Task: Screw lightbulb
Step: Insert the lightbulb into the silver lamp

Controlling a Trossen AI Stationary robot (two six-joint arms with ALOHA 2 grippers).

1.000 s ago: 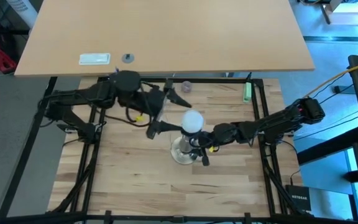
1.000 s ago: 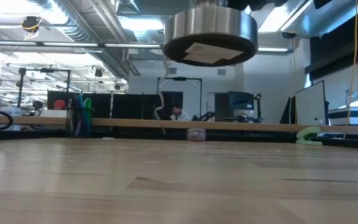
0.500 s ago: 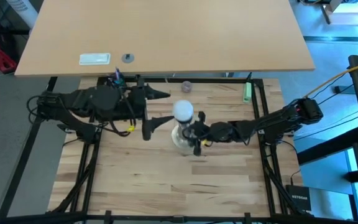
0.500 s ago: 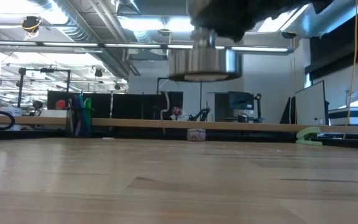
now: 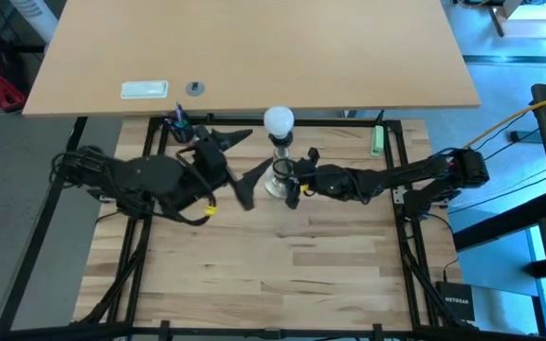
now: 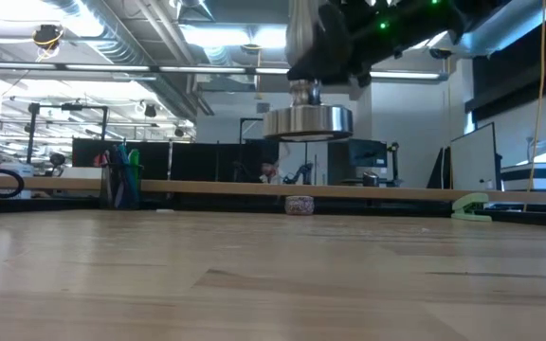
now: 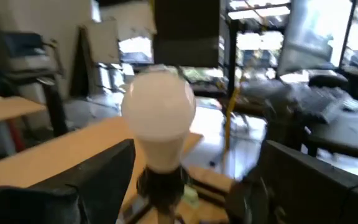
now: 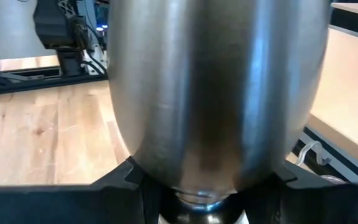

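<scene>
The white frosted lightbulb [image 5: 279,120] sits with its base in the dark socket [image 7: 160,183] on top of the silvery stand [image 5: 278,178]. My right gripper [image 5: 292,182] is shut on the stand and holds it above the table near the far edge. In the low view the stand's round base [image 6: 308,123] hangs in the air. My left gripper [image 5: 241,161] is open just left of the stand. In the left wrist view its fingers stand on either side of the bulb [image 7: 159,112] without touching it. My right gripper pinches the stand's silvery stem [image 8: 197,196] between its two fingers [image 8: 120,183], above the round base. The fingers come in level from the table's right. The stand hangs clear of the table, about upright, with the bulb on top.
A small purplish-grey round object [image 6: 299,205] lies at the table's far edge. A green object [image 5: 376,140] lies at the far right. A black frame [image 5: 401,189] runs around the wooden table top. A second table [image 5: 254,47] stands beyond the far edge.
My right gripper has carried the stand with the bulb toward the table's far edge, still clear of the table. The base, first tipped and close to the low camera, now hangs level and farther off. My left arm has drawn back toward the table's left, its gripper staying open.
</scene>
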